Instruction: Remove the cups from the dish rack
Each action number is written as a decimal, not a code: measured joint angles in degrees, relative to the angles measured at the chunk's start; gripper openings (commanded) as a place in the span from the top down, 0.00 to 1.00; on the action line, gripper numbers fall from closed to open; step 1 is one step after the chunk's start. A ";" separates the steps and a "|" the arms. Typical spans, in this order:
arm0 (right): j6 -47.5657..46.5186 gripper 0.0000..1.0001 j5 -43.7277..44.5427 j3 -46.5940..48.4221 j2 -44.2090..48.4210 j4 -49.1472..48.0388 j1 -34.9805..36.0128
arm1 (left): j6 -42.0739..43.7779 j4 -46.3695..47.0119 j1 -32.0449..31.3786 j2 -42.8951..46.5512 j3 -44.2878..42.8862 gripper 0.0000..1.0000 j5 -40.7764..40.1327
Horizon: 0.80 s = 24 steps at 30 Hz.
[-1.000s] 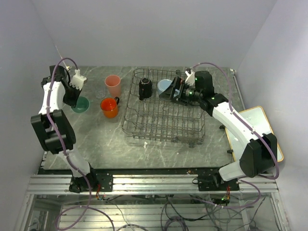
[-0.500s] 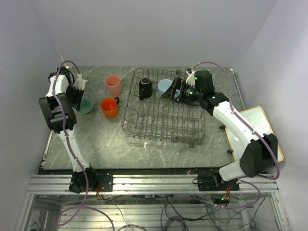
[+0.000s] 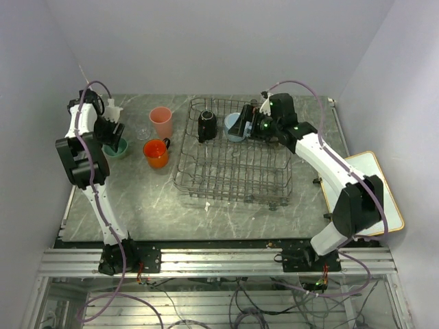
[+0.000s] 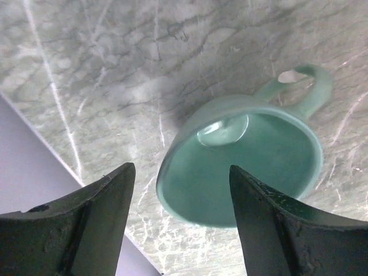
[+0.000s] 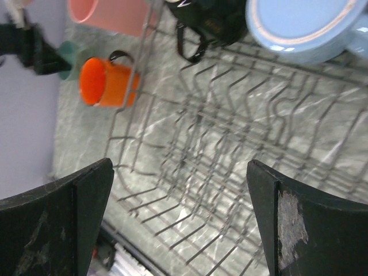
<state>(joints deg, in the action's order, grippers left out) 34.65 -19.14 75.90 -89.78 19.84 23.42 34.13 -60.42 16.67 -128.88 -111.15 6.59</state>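
Observation:
The mint-green cup [image 4: 247, 152] stands upright on the marble table, handle pointing away. My left gripper [image 4: 181, 168] hangs open just above its near rim, fingers clear of it; from above the gripper [image 3: 113, 132] is over the cup [image 3: 117, 147] at the far left. The pink tumbler [image 3: 161, 121] and orange mug [image 3: 156, 153] stand on the table left of the dish rack [image 3: 233, 179]. Inside the rack's far end are the black mug [image 3: 207, 125] and the light-blue mug [image 3: 235, 124]. My right gripper [image 5: 179, 167] is open over the rack wires, next to the light-blue mug [image 5: 302, 26].
A white board with an orange rim [image 3: 376, 179] lies at the table's right edge. A small clear object [image 3: 143, 132] sits between the mint-green cup and the pink tumbler. The grey wall runs close along the table's left edge [image 4: 34, 167].
My left gripper has opened and let go of the mint-green cup, which now rests on the table. The right arm has moved left toward the light-blue mug.

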 measured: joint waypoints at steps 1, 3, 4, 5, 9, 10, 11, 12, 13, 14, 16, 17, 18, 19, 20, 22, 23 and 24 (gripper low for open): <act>-0.39 0.00 1.01 0.74 -0.79 0.33 0.15 | -0.04 0.22 -0.09 0.57 0.02 0.22 0.02; -1.66 0.00 4.33 3.43 -3.32 1.53 0.96 | -0.11 0.61 -0.28 2.58 0.02 0.22 0.04; -2.40 0.00 6.54 5.11 -4.87 2.08 1.62 | -0.13 0.70 -0.37 3.78 0.02 0.21 0.07; -3.02 0.00 8.83 6.99 -6.56 2.69 2.69 | -0.13 0.74 -0.50 5.57 0.02 0.20 0.11; -5.22 0.02 18.18 16.55 -15.26 5.38 8.98 | -0.24 0.52 -0.76 13.75 0.00 0.07 0.48; -5.62 0.03 20.55 19.30 -17.92 5.86 10.82 | -0.22 0.33 -0.76 16.20 0.00 0.06 0.72; -5.97 0.04 22.75 21.66 -20.24 6.45 12.33 | -0.22 -0.04 -0.76 18.71 0.00 0.06 1.18; -6.23 0.05 25.18 24.50 -23.02 7.26 13.90 | -0.22 -0.57 -0.74 21.22 0.00 0.06 1.66; -6.32 0.07 27.67 27.52 -26.01 8.07 15.54 | -0.22 -0.83 -0.74 23.78 0.33 0.05 2.32; -6.32 0.08 29.22 29.49 -28.11 8.61 16.52 | -0.09 -1.09 -0.76 25.66 0.76 0.05 2.95; -6.03 0.10 32.79 34.27 -33.05 10.14 18.23 | 0.04 -1.29 -0.98 31.06 3.98 0.06 4.63; -5.73 0.11 34.21 36.63 -35.45 10.84 18.75 | 0.15 -1.42 -1.16 33.99 6.56 0.06 5.42; -5.29 0.11 35.41 38.58 -37.59 11.37 19.04 | 0.35 -1.97 -1.44 35.76 8.24 0.06 6.03; -4.90 0.12 36.46 40.22 -39.47 11.80 19.12 | 0.44 -2.25 -1.75 37.73 10.45 0.07 6.84; -4.50 0.13 37.40 41.57 -41.11 12.15 19.08 | 0.66 -2.67 -2.10 39.32 12.63 0.07 7.61; -3.69 0.14 39.04 43.85 -43.85 12.66 18.84 | 1.25 -3.72 -2.73 41.20 16.31 0.08 8.96; -3.41 0.15 39.78 44.87 -45.11 12.79 18.73 | 1.53 -4.20 -2.97 41.64 17.99 0.08 9.49; -3.17 0.17 40.37 45.88 -46.21 12.94 18.64 | 1.95 -4.72 -3.08 41.81 19.50 0.09 9.97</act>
<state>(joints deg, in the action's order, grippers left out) 31.48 21.23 121.78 -135.98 32.77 42.06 36.07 -65.14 13.58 -87.07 -91.66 16.56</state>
